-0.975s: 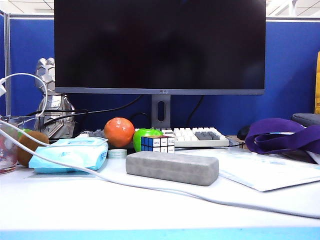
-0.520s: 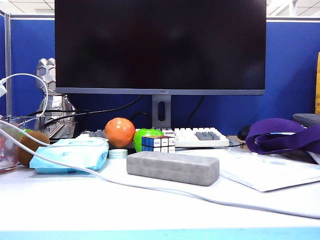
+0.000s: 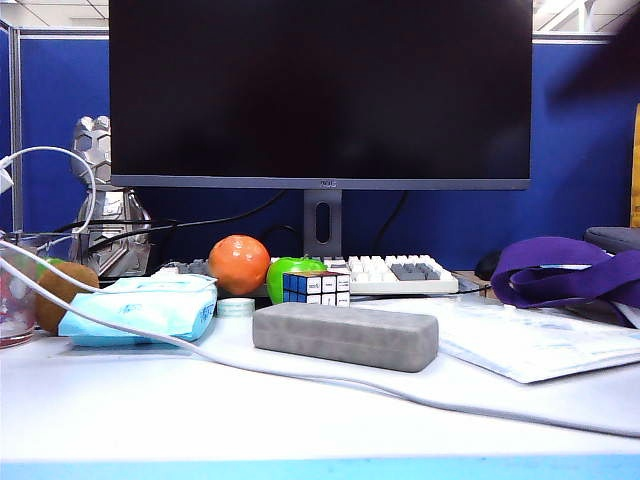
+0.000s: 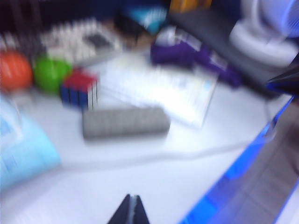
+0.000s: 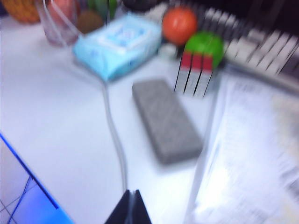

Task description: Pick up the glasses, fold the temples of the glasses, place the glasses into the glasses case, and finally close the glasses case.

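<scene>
The glasses case lies shut on the white table, near the middle, just in front of the puzzle cube. The glasses cannot be seen anywhere, so they are probably inside it. The case looks like a hard shell with a fuzzy grey skin, so it should be light and stiff, and not slippery. The glasses inside would be thin and easy to break, so no hard squeezing. The best place to hold the case looks like across its two long sides, near the middle.

A white cable runs across the table right in front of the case. A light-blue tissue pack lies near its one end, and some papers near the other.

The left gripper is pinched together, high above the table and well away from the case. The right gripper is pinched together too, also up high. Neither holds anything.
</scene>
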You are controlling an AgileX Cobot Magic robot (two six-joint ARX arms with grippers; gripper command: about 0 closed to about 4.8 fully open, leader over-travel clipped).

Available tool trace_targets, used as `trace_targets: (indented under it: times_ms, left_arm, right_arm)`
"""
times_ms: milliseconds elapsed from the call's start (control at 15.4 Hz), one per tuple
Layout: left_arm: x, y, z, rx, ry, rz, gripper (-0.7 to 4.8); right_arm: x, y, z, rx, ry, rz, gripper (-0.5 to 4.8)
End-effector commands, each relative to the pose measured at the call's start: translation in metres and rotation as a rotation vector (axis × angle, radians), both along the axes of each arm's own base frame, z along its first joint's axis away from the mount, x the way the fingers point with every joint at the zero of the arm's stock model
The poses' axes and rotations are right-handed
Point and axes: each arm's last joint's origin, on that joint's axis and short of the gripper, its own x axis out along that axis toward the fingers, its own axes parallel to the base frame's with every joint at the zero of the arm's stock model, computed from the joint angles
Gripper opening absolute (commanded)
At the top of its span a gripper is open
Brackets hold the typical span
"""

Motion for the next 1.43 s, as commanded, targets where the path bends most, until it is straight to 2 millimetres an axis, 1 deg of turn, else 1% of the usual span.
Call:
trace_targets:
  times_ms: [65,130,195,260,455,520,650,910,1170,1235,1300,1430]
  left_arm:
    - [0.006,-0.008,-0.022,-0.090,0.029,-0.070,-0.06]
    - [0.008,-0.009,-0.027,-0.107,0.004,-0.067,-0.06]
    - [0.011,-0.011,-0.038,-0.125,-0.031,-0.040,-0.06]
    - [0.013,-0.011,-0.045,-0.128,-0.046,-0.011,-0.06]
    - [0.015,-0.012,-0.065,-0.129,-0.059,0.015,-0.06]
    - [0.016,-0.012,-0.074,-0.122,-0.054,0.027,-0.05]
    - [0.017,-0.010,-0.084,-0.096,-0.048,0.096,-0.05]
    - [0.017,-0.006,-0.092,-0.117,-0.104,0.195,-0.06]
    - [0.026,0.014,-0.089,-0.117,-0.140,0.383,-0.06]
    - [0.029,0.020,-0.090,-0.099,-0.147,0.447,-0.06]
    - [0.033,0.031,-0.092,-0.043,-0.155,0.549,-0.06]
    - [0.035,0.040,-0.095,0.003,-0.141,0.627,-0.06]
  right_arm:
    - [0.000,0.000,-0.029,0.046,0.051,-0.025,-0.05]
    - [-0.001,-0.001,-0.037,0.067,0.092,-0.042,0.03]
    - [-0.002,-0.001,-0.048,0.058,0.135,-0.049,0.13]
    - [-0.003,-0.001,-0.053,0.075,0.176,-0.034,0.13]
    - [-0.004,-0.002,-0.057,0.052,0.206,-0.035,0.13]
    - [-0.004,-0.002,-0.057,0.048,0.210,-0.035,0.13]
    - [-0.004,-0.002,-0.057,0.048,0.210,-0.035,0.13]
    - [-0.004,-0.002,-0.057,0.048,0.210,-0.035,0.13]
    - [-0.004,-0.002,-0.057,0.047,0.210,-0.038,0.13]
    - [-0.004,-0.002,-0.057,0.048,0.210,-0.038,0.13]
    - [-0.004,-0.002,-0.057,0.047,0.210,-0.037,0.13]
    - [-0.004,-0.002,-0.057,0.047,0.209,-0.038,0.13]
